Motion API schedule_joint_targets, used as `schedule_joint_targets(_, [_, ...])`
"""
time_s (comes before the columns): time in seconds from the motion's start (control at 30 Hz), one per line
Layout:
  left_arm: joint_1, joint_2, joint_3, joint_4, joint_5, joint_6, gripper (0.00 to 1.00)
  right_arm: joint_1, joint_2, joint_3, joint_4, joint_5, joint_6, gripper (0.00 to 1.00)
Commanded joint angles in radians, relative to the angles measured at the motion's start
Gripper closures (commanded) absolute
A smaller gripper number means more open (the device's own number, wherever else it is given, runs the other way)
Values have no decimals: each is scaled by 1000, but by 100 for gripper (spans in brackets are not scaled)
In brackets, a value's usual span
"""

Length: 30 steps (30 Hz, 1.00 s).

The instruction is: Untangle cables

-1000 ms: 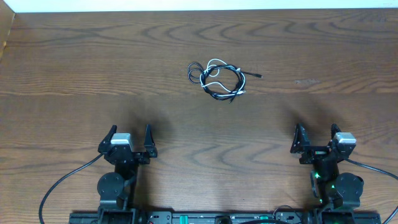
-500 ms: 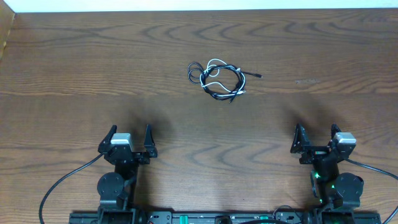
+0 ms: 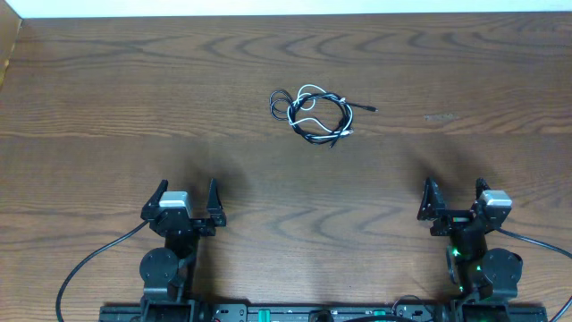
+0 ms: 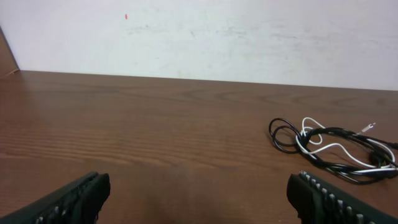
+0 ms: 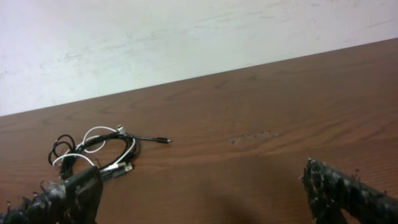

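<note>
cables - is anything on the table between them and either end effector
Nothing visible does. The cables lie bundled on the wooden table, apart from both arms. The wood between them and the open left end effector and the open right end effector holds no other object.

A brown wood-grain table (image 3: 107, 80) meets a white wall (image 4: 249, 31) at its far edge.

— Upper centre of the overhead frame: cables (image 3: 312, 114), two black and one white, on a dark brown table (image 3: 107, 98) with wavy wood grain.

— Along the bottom edge, the left gripper (image 3: 186, 185) and right gripper (image 3: 456, 183) are black, pale grey on top. The wall (image 4: 249, 37) is off-white and faintly smudged.
</note>
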Motion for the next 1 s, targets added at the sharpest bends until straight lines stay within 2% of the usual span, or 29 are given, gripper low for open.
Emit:
schedule_joint_targets(0.0, [4, -6, -8, -49, -21, 10, 4, 6, -6, -2, -4, 5, -14, 1])
schedule_joint_targets(0.47, [4, -7, -8, -47, -20, 2, 4, 5, -6, -2, -5, 36, -14, 1])
schedule_joint_targets(0.67, [4, -7, 8, -34, 48, 1, 4, 5, -6, -2, -6, 38, 9, 1])
schedule_joint_targets(0.77, [4, -4, 50, -44, 102, 2, 4, 5, -6, -1, -4, 38, 8, 1])
schedule_joint_targets(0.97, [4, 92, 216, -172, 111, -2, 4, 5, -1, 53, -32, 3, -37, 1])
